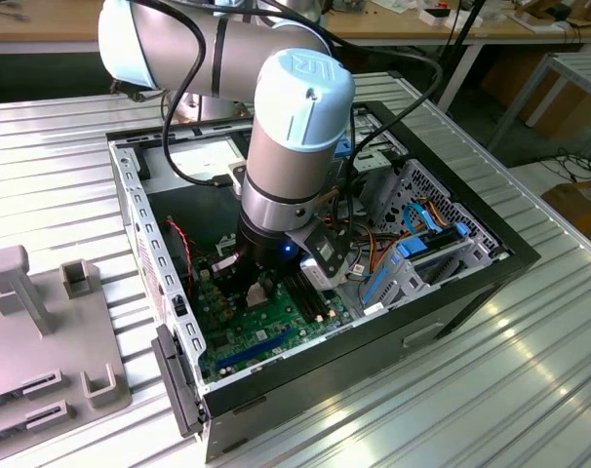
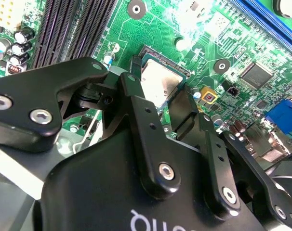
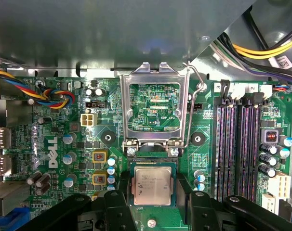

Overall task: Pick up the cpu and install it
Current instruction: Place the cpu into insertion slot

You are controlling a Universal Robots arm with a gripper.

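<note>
From my station I see the arm reaching down into the open computer case (image 1: pixel 452 292), which stands on the slatted metal table (image 1: pixel 491 409), with the pincer (image 1: pixel 259 292) low over the green motherboard (image 1: pixel 266 331). In both wrist views the cpu (image 3: pixel 152 185) (image 2: pixel 158 83) lies flat and square in the socket (image 3: pixel 153 160), silver top up, right between the black fingers (image 3: pixel 118 209) (image 2: pixel 132 103). The pincer (image 3: pixel 153 195) (image 2: pixel 160 91) is drawn in narrow, and I read its fingers as touching two opposite edges of the chip, so it has hold of the cpu. In the first wrist view the socket's metal load frame (image 3: pixel 153 77) is swung back and lies open just beyond the socket, and its wire lever (image 3: pixel 190 110) is unlatched beside it. The long black memory slots (image 3: pixel 237 144) run beside the socket on that same side. In the exterior view a grey plastic fixture (image 1: pixel 42 331) sits on the table at the exterior view's left, well apart from the case.
</note>
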